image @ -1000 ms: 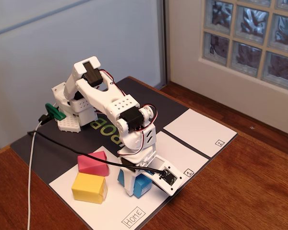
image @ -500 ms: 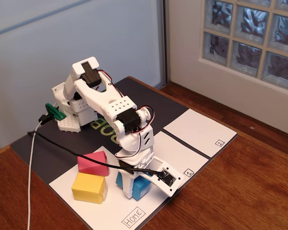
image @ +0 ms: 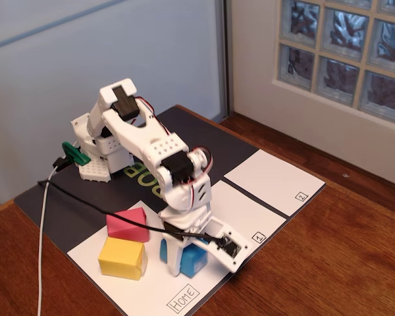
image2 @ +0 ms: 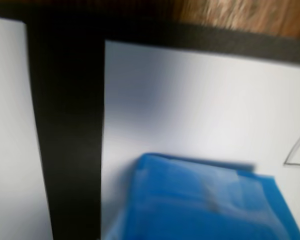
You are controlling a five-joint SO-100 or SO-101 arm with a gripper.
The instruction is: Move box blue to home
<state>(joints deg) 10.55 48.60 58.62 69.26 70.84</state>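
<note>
The arm [image: 148,141] was built of white printed plastic, with black servo blocks set at its joints. Rows of small holes were seen on one link. Thin red and black wires were looped beside the wrist servo, and a black cable [image: 85,196] was trailed toward nine o'clock.

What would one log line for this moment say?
gripper: around blue box, grip unclear | blue box: over Home panel | pink block, yellow block: on Home
</note>
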